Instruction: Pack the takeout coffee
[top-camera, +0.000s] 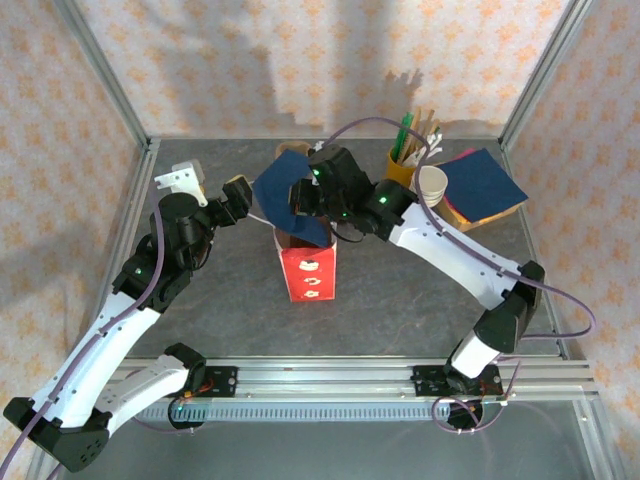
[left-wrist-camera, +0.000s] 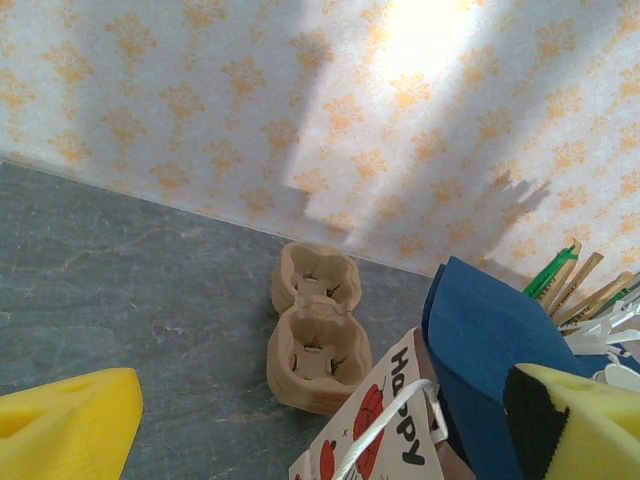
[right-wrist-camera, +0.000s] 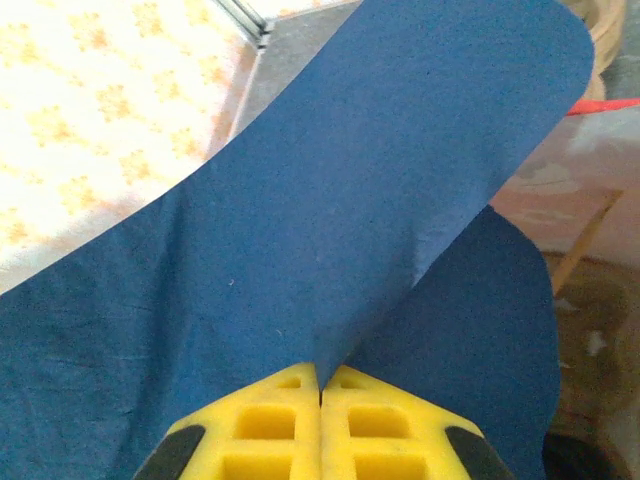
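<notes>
Right gripper (right-wrist-camera: 320, 385) is pressed tight together, pinching a blue napkin (right-wrist-camera: 350, 200) that fans up and out from the yellow pads. In the top view it hangs right over the open mouth of the red bag (top-camera: 308, 265). Low in the bag there's a dark rounded bit (right-wrist-camera: 585, 455). Honestly can't tell if that's the takeout coffee.

Left gripper (left-wrist-camera: 320, 435) is spread wide, yellow fingers (left-wrist-camera: 70, 430) well apart, just left of the bag and holding nothing. Behind the bag a cardboard two-cup carrier (left-wrist-camera: 312, 330) lies flat on the grey table (top-camera: 400, 300). Far right: yellow cup of sticks (top-camera: 405, 160), white cups (top-camera: 432, 185), napkin pile (top-camera: 485, 185).
</notes>
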